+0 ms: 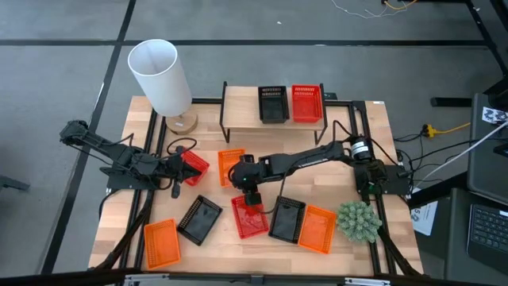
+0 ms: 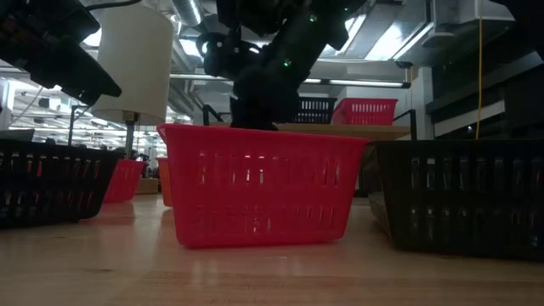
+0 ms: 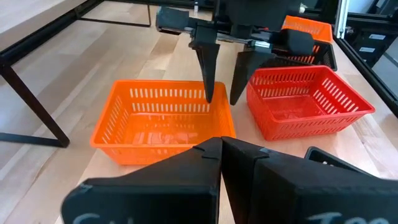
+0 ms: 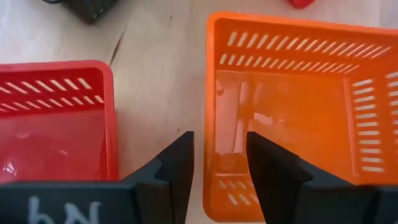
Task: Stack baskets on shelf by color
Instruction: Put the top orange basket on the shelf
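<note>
My right gripper (image 4: 217, 140) is open and points down over an orange basket (image 1: 230, 164) in mid-table. One finger stands inside the basket's side wall (image 4: 210, 118) and one outside it, next to a red basket (image 1: 250, 214). My left gripper (image 3: 221, 144) is shut, level and pointing right, beside another red basket (image 1: 194, 167); whether it touches that basket is hidden. The shelf (image 1: 238, 107) at the far edge carries one black basket (image 1: 272, 103) and one red basket (image 1: 306, 103) side by side. More baskets rest on the table along the near side.
Along the near edge lie an orange basket (image 1: 161, 242), a black one (image 1: 198, 218), a red one, another black one (image 1: 286, 218) and an orange one (image 1: 317, 229). A white lamp (image 1: 159, 75) stands at the far left and a green plant (image 1: 357, 221) at the near right.
</note>
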Controlling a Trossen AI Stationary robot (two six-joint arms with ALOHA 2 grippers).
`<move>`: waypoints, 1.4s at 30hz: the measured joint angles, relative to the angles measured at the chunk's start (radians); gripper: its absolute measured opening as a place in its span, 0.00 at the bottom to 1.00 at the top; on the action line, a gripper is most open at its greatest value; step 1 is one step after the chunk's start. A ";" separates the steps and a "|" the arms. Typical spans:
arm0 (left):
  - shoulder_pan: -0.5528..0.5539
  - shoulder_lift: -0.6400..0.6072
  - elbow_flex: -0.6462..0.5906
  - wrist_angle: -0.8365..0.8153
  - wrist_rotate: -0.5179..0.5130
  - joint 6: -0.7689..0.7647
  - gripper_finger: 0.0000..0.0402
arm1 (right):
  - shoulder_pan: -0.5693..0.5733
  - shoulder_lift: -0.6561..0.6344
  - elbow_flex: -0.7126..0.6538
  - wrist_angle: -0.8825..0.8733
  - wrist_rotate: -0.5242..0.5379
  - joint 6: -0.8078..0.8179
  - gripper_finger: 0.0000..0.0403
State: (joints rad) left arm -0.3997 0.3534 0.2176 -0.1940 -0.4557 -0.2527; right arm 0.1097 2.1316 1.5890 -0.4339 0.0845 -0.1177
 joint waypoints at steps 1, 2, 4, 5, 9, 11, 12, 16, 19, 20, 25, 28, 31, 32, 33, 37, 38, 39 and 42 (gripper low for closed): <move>0.000 0.000 0.000 0.000 0.000 0.000 0.00 | 0.000 0.005 0.000 0.001 0.000 0.000 0.36; 0.000 0.000 0.000 0.000 0.000 0.000 0.00 | 0.000 0.009 0.001 -0.002 0.001 0.000 0.36; 0.000 0.000 0.000 0.000 0.000 0.000 0.00 | 0.000 0.023 0.000 -0.009 0.001 0.002 0.36; 0.000 0.000 0.000 0.000 0.000 0.000 0.00 | 0.000 0.025 0.000 -0.012 0.001 0.004 0.36; 0.000 0.000 0.000 0.000 0.000 -0.001 0.00 | 0.000 0.031 0.000 -0.014 0.002 0.007 0.33; 0.000 0.000 0.000 0.000 0.000 -0.001 0.00 | 0.000 0.031 0.000 -0.015 0.002 0.009 0.30; 0.000 0.000 0.000 0.000 0.000 -0.001 0.00 | 0.000 0.031 0.000 -0.014 0.002 0.009 0.27; 0.000 0.000 0.000 0.000 0.000 -0.001 0.00 | 0.000 0.031 0.000 -0.015 0.002 0.033 0.09; 0.000 0.000 0.000 0.000 0.000 -0.001 0.00 | 0.003 0.030 0.000 -0.023 0.007 0.030 0.03; 0.000 0.000 0.000 0.000 0.000 -0.001 0.00 | 0.003 0.025 0.000 -0.029 0.009 0.030 0.02; 0.000 0.000 0.000 0.000 0.000 -0.001 0.00 | 0.006 -0.044 -0.001 -0.063 0.026 0.020 0.01; 0.000 0.000 0.000 0.000 0.000 -0.001 0.00 | 0.013 -0.106 -0.001 -0.070 0.028 -0.006 0.01; 0.000 0.000 0.000 0.000 0.000 -0.001 0.00 | 0.018 -0.176 -0.001 -0.073 0.022 -0.050 0.01; 0.000 0.000 0.000 0.000 0.000 -0.001 0.00 | 0.019 -0.201 -0.001 -0.071 0.022 -0.068 0.01; 0.000 0.000 0.000 0.000 0.000 -0.001 0.00 | 0.019 -0.227 -0.001 -0.073 0.021 -0.086 0.00; 0.000 0.000 0.000 0.000 0.000 -0.001 0.00 | 0.010 -0.320 -0.001 -0.065 0.054 -0.153 0.00; 0.000 0.000 0.000 0.000 0.000 -0.001 0.00 | 0.004 -0.341 -0.001 -0.054 0.078 -0.174 0.00; 0.000 0.000 0.000 -0.001 0.000 -0.001 0.00 | -0.002 -0.363 -0.001 -0.044 0.105 -0.187 0.00; 0.000 0.000 0.000 -0.004 0.000 0.000 0.00 | -0.027 -0.418 -0.001 0.018 0.175 -0.256 0.00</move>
State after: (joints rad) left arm -0.3999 0.3534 0.2176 -0.1977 -0.4557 -0.2528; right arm 0.0824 1.7134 1.5879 -0.4155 0.2595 -0.3734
